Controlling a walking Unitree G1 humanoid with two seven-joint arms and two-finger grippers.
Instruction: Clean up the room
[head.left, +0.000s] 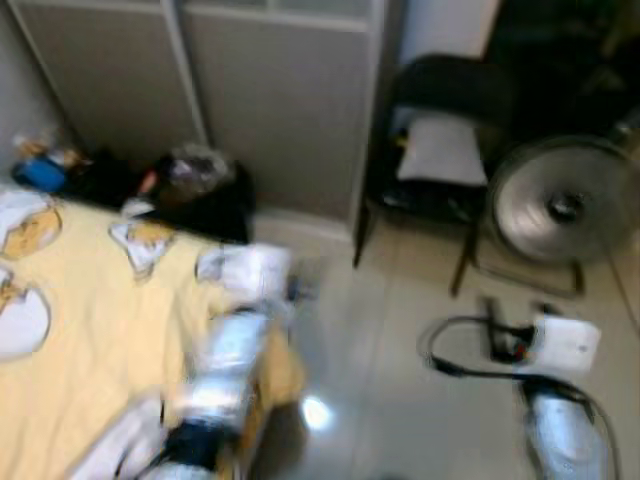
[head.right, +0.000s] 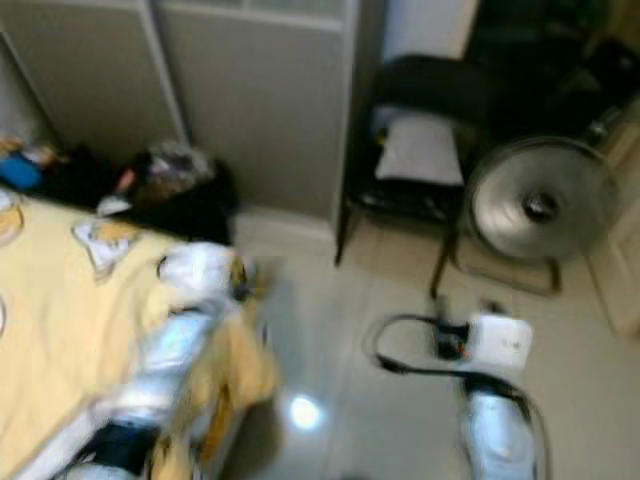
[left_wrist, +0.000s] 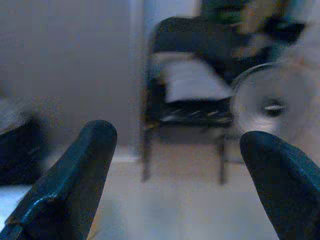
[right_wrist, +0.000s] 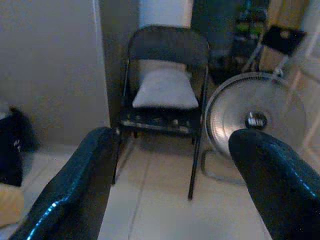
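Both end effectors (left_wrist: 175, 165) (right_wrist: 175, 165) agape (empty), black chair (right_wrist: 165, 90) well beyond, pillow (right_wrist: 164, 89) aboard.

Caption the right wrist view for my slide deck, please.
Open right gripper faces a black folding chair holding a white pillow, beside a round floor fan.

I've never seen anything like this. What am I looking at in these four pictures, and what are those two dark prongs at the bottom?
The two upper pictures come from a walking robot's head, looking down at a bedroom. A yellow bedspread lies at left; a black folding chair with a white pillow and a floor fan stand ahead; the white box with a black cable is part of the robot's own right hand. The lower pictures come from wrist cameras. The prongs are fingers of its left hand and right hand, both open and holding nothing.
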